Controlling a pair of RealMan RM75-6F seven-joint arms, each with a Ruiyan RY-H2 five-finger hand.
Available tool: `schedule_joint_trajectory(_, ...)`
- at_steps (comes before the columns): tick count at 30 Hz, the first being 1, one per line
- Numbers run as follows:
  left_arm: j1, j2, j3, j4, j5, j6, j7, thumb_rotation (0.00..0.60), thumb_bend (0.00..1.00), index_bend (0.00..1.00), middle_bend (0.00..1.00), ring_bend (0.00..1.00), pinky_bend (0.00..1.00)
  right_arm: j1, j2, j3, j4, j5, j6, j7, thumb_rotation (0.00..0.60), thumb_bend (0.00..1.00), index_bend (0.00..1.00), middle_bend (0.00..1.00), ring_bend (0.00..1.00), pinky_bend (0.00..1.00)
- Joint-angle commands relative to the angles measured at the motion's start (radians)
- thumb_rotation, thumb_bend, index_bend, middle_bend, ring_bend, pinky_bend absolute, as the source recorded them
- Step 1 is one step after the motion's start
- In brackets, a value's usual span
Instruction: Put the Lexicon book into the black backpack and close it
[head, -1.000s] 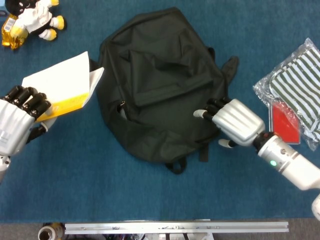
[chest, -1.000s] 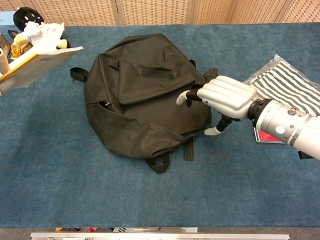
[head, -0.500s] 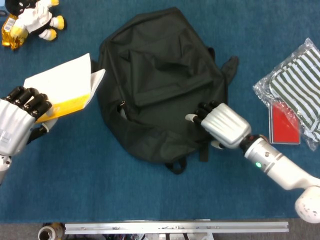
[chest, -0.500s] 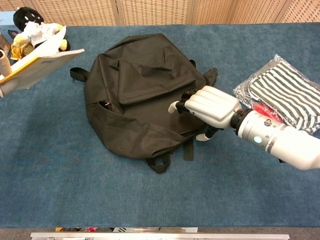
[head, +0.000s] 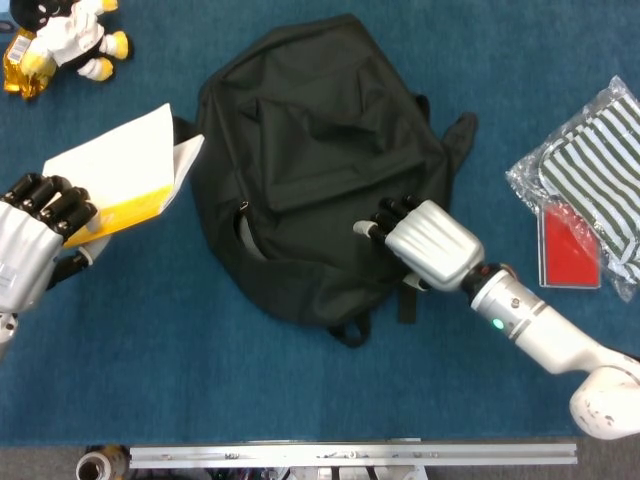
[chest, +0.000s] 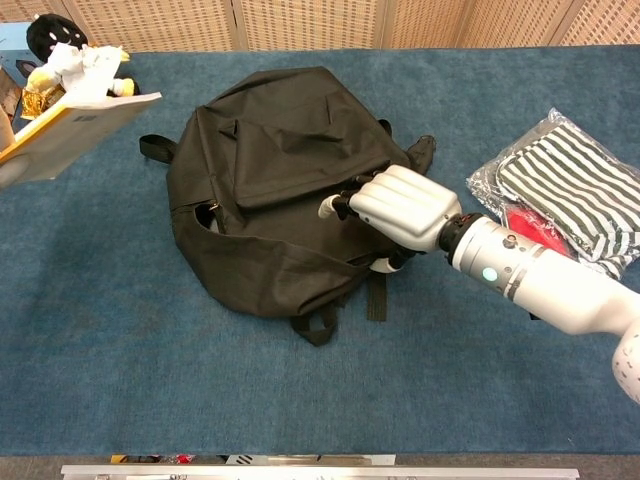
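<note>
lexicon book (head: 125, 180) in left hand (head: 30, 245), outside black backpack (head: 320, 150)

I can't read any text here: the book (head: 125, 175) cover shows white and yellow only, its print too blurred for me.

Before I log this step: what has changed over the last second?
The right hand slid leftward, farther onto the black backpack. The left hand keeps holding the Lexicon book beside the bag. Backpack, plush toy and striped packet stayed put.
</note>
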Motion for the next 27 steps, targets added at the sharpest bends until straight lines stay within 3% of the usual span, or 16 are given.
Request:
schedule_joint_trajectory(1, 0.000, 0.001, 0.000, -0.002, 0.002, -0.001, 0.001, 0.600, 0.36, 0.64, 0.61, 0.49, 0.52, 0.005, 0.011, 0.007, -0.006, 0.011, -0.002, 0.007, 0.600, 0.20, 0.25, 0.35, 0.20, 0.32)
schedule_joint_trajectory(14, 0.000, 0.008, 0.001, -0.025, 0.013, -0.003, 0.020, 0.600, 0.36, 0.64, 0.61, 0.49, 0.51, 0.033, 0.070, 0.029, -0.033, 0.077, -0.039, 0.044, 0.600, 0.21, 0.25, 0.35, 0.20, 0.32)
schedule_joint_trajectory(27, 0.003, 0.010, -0.001, -0.034, 0.015, -0.007, 0.027, 0.600, 0.36, 0.64, 0.61, 0.49, 0.51, 0.045, 0.087, 0.010, -0.036, 0.100, -0.036, 0.030, 0.600, 0.15, 0.25, 0.35, 0.20, 0.32)
